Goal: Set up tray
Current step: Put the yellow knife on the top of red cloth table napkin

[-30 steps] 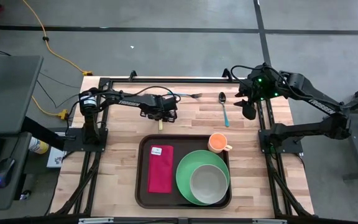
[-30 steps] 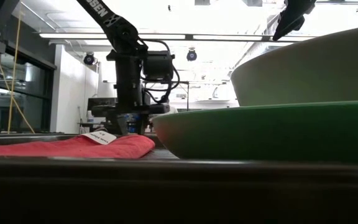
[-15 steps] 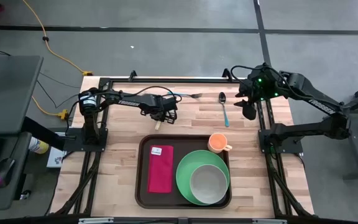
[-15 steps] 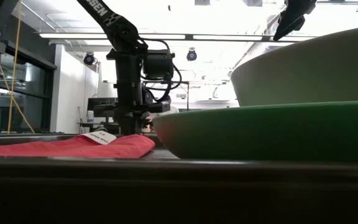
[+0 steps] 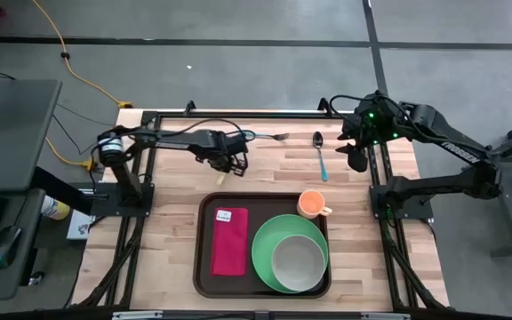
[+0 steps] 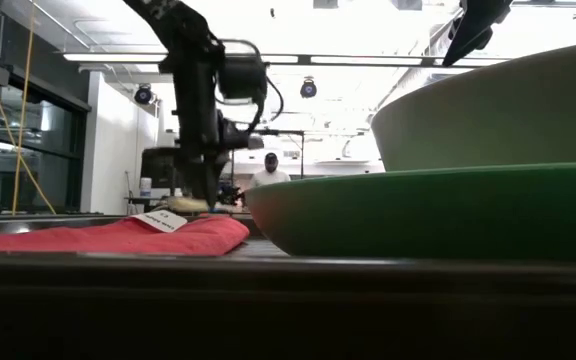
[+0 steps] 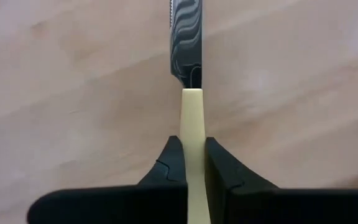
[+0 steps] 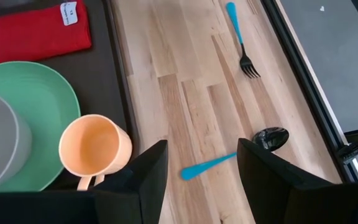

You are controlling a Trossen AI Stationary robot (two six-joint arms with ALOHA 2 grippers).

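Note:
My left gripper (image 5: pixel 225 167) hangs over the far left of the table, shut on a knife (image 7: pixel 186 37) with a cream handle and a patterned blade. The dark brown tray (image 5: pixel 204 267) lies at the near middle. It holds a red napkin (image 5: pixel 229 240), a green plate (image 5: pixel 269 258) with a grey bowl (image 5: pixel 299 262) on it, and an orange cup (image 5: pixel 311 204). A blue-handled fork (image 5: pixel 269 137) and a blue-handled spoon (image 5: pixel 320 156) lie on the wood beyond the tray. My right gripper (image 5: pixel 356 160) waits open above the far right. My left gripper pinches the knife's cream handle (image 7: pixel 191 118) between its two fingers (image 7: pixel 169 163), a little behind where the blade begins. The fingers come from above and lie across the knife. The knife hangs about level above the wood, its handle end (image 5: pixel 221 178) toward the near edge.
Bare wood lies to the left and right of the tray. Black frame rails (image 5: pixel 385 187) run along both sides of the table. A person (image 6: pixel 268 172) stands far off in the room behind.
My left gripper has risen, taking the knife with it. The knife has left the wood and now hangs clear, about level. The right arm has kept still.

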